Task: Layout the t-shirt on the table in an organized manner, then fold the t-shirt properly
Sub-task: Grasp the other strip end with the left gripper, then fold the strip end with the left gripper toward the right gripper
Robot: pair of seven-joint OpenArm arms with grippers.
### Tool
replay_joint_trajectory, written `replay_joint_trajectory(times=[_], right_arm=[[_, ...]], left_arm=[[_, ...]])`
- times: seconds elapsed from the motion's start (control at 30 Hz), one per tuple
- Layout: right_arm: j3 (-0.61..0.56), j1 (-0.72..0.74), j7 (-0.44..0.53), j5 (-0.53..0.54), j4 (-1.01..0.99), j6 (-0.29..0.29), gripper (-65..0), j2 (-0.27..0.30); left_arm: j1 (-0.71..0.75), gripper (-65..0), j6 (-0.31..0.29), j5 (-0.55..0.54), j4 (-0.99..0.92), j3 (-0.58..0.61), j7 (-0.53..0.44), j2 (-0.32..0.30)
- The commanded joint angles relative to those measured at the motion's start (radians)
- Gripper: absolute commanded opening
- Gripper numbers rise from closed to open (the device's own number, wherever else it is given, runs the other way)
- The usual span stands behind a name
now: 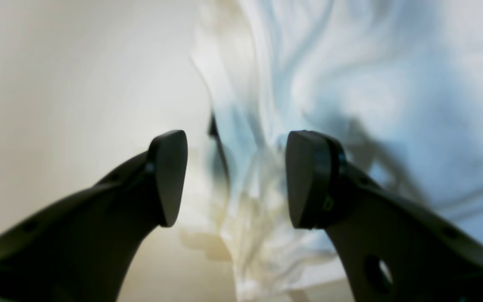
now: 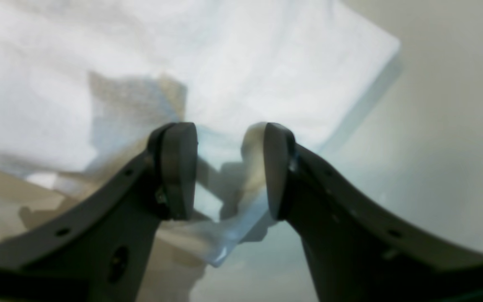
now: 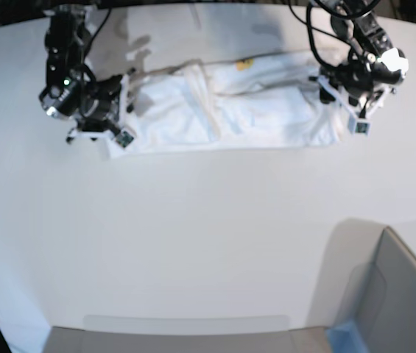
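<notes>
Judging by the t-shirt (image 3: 230, 110) lying folded into a long band across the far side of the table (image 3: 193, 235), both grippers (image 1: 235, 180) (image 2: 229, 170) stand empty with jaws part open, so next seems an end-to-end fold needing fresh grips.

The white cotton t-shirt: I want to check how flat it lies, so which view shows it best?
The base view: the white cotton t-shirt shows whole, spread as a wide band on the white table. The left wrist view shows only blurred wrinkled cloth, the right wrist view one corner and an edge.
</notes>
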Motion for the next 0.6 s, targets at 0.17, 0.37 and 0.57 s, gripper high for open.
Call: replay_joint_trajectory(times=[0.17,0.37,0.57], right_arm=[[0.002,0.012,0.01,0.006,0.014,0.014,-38.1,0.005],[0.002,0.014,0.01,0.006,0.014,0.014,-38.1,0.003],[0.002,0.014,0.01,0.006,0.014,0.014,-38.1,0.003]], left_arm=[[-0.016,-27.1,0.002,-0.003,-0.17,-0.044,-0.002,0.002],[-0.064,-27.1,0.002,-0.004,-0.317,-0.044,-0.002,0.002],[-0.076,-27.8,0.002,-0.004,-0.32,-0.037,-0.002,0.008]])
